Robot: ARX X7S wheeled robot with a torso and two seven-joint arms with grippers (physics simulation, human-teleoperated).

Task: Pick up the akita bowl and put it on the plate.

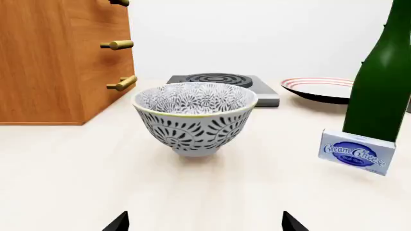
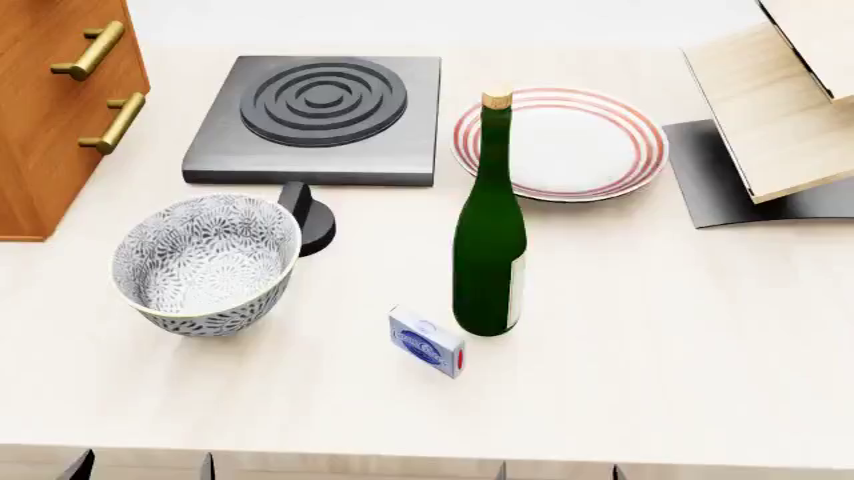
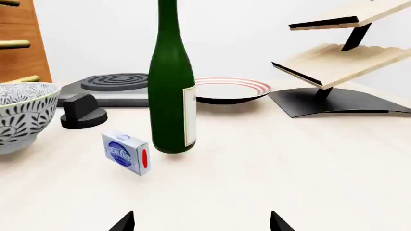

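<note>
At the near edge of the worktop, both hands sit low and apart from everything. The left hand shows only two dark fingertips, spread wide with nothing between them; it faces the bowl from the near side. The right hand is likewise spread and holds nothing, facing the bottle.

The bowl stands upright on the worktop at the near left, its patterned inside open to view. Just behind its right rim is a black knob, close to the bowl but whether it touches cannot be told. To the right of the bowl, a small blue and white cream cheese box stands on the worktop, just beside the foot of a green bottle. The bottle is upright, with a cork-coloured top.

Farther back, a dark square burner with raised rings lies behind the bowl and knob. To its right, behind the bottle, is the plate with red rings at its rim; it lies flat, with nothing on it, well apart from the bowl.

At the far left stands a wooden cabinet with brass handles. At the far right, a wooden rack on a dark base stands just beside the plate.
</note>
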